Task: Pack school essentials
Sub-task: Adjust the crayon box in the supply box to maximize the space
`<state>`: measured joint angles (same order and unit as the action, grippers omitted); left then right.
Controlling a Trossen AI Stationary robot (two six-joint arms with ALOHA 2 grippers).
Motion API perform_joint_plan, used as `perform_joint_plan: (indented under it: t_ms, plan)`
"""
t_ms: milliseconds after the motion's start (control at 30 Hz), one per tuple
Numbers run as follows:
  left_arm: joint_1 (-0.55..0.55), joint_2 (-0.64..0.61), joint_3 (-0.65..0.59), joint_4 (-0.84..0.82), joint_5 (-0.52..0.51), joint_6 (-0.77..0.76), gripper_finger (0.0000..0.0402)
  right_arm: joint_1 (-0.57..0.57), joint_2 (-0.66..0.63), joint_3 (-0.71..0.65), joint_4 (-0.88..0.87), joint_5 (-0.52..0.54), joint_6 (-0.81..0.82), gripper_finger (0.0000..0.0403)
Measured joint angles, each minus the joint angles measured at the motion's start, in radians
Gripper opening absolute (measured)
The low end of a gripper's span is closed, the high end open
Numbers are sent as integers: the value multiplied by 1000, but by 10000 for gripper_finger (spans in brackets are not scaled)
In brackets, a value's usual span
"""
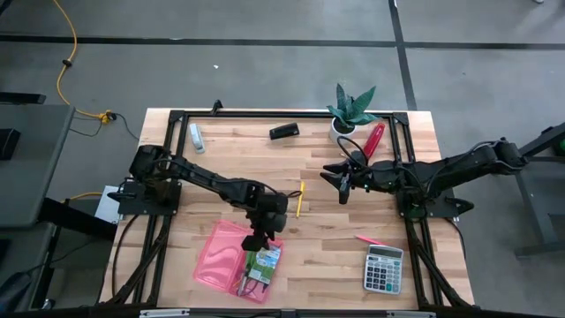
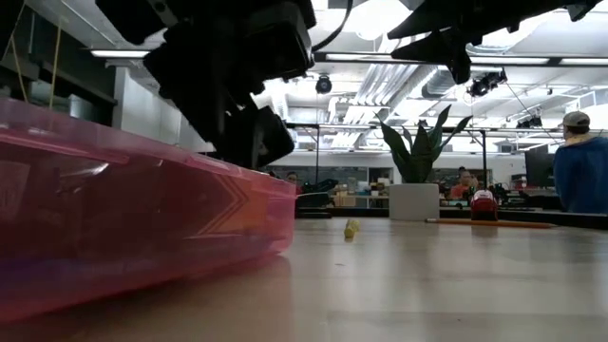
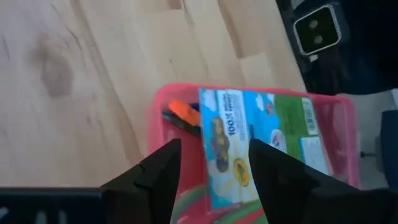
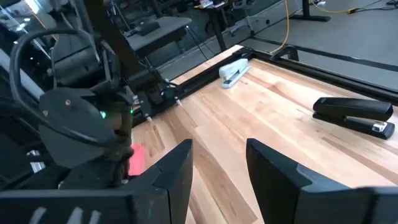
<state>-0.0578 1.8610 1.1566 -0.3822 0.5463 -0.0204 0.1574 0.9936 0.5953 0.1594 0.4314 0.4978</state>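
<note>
A pink see-through pouch [image 1: 225, 256] lies flat on the table's near left part; it also shows in the low view [image 2: 142, 209]. A green-blue box [image 3: 249, 140] lies in its open end [image 1: 265, 260], beside an orange-tipped item [image 3: 183, 111]. My left gripper [image 1: 259, 240] hangs open just above the box, pointing down, one finger over it and the other off to one side. My right gripper [image 1: 341, 183] is open and empty above the table's middle right [image 4: 217, 168]. A yellow pencil [image 1: 300, 200] lies on the table between the arms. A pink-red pencil [image 1: 369, 239] lies by the calculator.
A grey calculator [image 1: 384, 268] lies near right. A red oblong object [image 1: 374, 138] and a potted plant [image 1: 351, 111] stand far right. A black stapler [image 1: 284, 132] and a pale stapler [image 1: 196, 137] lie at the far edge. A person [image 2: 579, 171] stands beyond the table.
</note>
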Motion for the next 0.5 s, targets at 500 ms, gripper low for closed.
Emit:
perform_joint_plan:
  t_ms: [500]
  plan:
    - [-26, 1, -1, -77, -51, 77, 179, 0, 0, 0, 1, -17, 0, 142]
